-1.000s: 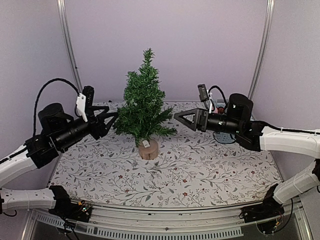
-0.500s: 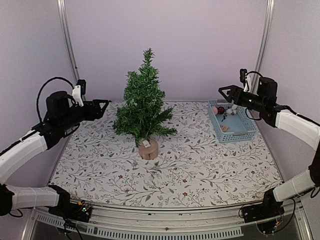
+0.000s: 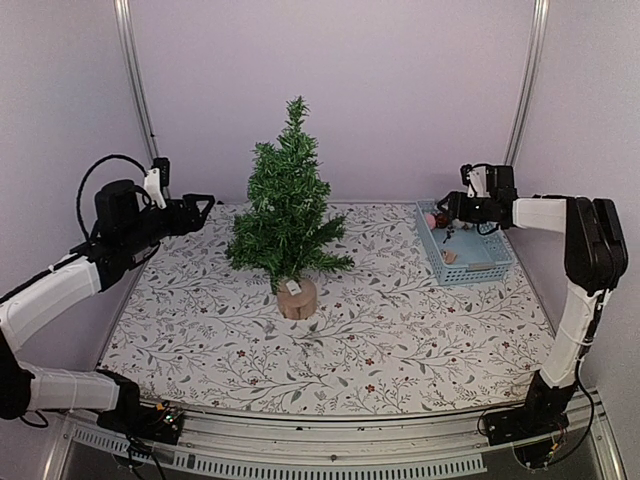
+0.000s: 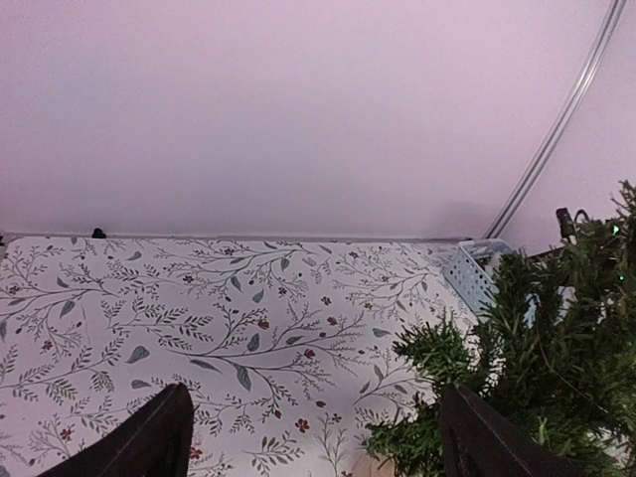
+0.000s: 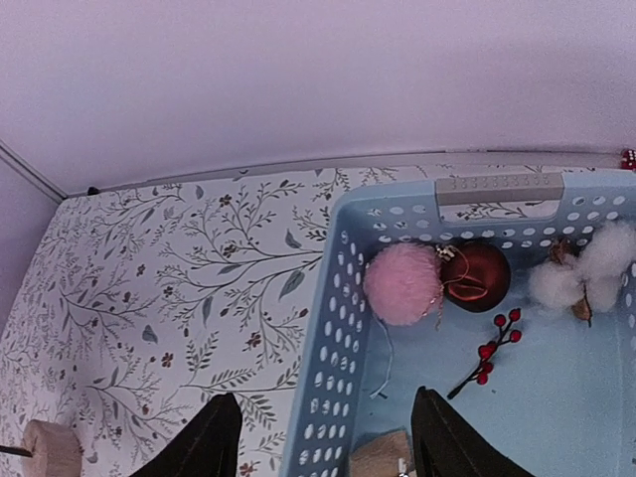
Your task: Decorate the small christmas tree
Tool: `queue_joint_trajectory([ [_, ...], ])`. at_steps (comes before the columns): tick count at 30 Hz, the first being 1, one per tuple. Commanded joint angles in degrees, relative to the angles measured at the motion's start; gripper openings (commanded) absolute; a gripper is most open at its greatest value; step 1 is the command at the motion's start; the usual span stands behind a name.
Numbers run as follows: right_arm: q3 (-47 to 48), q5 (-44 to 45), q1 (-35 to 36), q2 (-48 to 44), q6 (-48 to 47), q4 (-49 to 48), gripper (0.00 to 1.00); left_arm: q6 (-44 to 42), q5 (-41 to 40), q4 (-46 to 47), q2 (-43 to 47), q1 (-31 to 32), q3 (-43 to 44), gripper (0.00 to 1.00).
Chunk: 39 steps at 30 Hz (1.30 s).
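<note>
The small christmas tree (image 3: pixel 288 205), dark green on a pale wooden stump (image 3: pixel 297 298), stands mid-table. My left gripper (image 3: pixel 200 208) hovers open to its left, apart from the branches; in the left wrist view its gripper (image 4: pixel 318 449) holds nothing and the tree (image 4: pixel 556 368) fills the right side. My right gripper (image 3: pixel 447 210) hangs open over the far left corner of a light blue basket (image 3: pixel 480 274). In the right wrist view that gripper (image 5: pixel 328 449) straddles the basket wall (image 5: pixel 343 328), empty. Inside lie a pink fluffy ball (image 5: pixel 402 284), a dark red bauble (image 5: pixel 477 275), a red berry sprig (image 5: pixel 489 350) and white cotton tufts (image 5: pixel 586 273).
The table wears a floral cloth (image 3: pixel 380 340). Purple walls and metal frame posts (image 3: pixel 135 90) close in the back and sides. A pale wooden piece (image 5: pixel 383 457) lies in the basket near my right fingers. The tree's stump (image 5: pixel 50 447) shows at the lower left of the right wrist view.
My left gripper drew back from the tree's branches to the left and opened. My right arm swung from beside the tree over to the basket and lowered toward its corner.
</note>
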<state>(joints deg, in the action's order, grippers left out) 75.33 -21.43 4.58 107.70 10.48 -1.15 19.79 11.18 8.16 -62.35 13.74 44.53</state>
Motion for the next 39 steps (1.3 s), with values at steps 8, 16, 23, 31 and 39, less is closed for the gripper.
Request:
queue_joint_trajectory([
  [8, 16.1, 4.5, -3.5, 16.6, -4.3, 5.9, 0.54, 1.3, 3.5, 3.2, -1.9, -1.3, -0.1, 0.86],
  [16, 24.0, 3.8, -3.5, 23.1, -4.6, 8.4, 0.52, 1.3, 3.7, 3.1, -2.2, -1.4, -0.1, 0.85],
  [23, 33.0, 5.1, -3.5, 28.6, -4.4, 14.1, 0.55, 1.5, 3.9, 3.2, -2.2, -1.4, 0.0, 0.85],
  [31, 36.2, 3.4, -3.5, 31.2, -5.4, 17.4, 0.55, 1.0, 3.7, 2.5, -1.7, -1.4, 0.3, 0.85],
  [39, 38.0, 1.4, -3.5, 32.5, -6.1, 20.8, 0.49, 1.0, 4.0, 2.4, -1.3, -1.5, 0.3, 0.85],
])
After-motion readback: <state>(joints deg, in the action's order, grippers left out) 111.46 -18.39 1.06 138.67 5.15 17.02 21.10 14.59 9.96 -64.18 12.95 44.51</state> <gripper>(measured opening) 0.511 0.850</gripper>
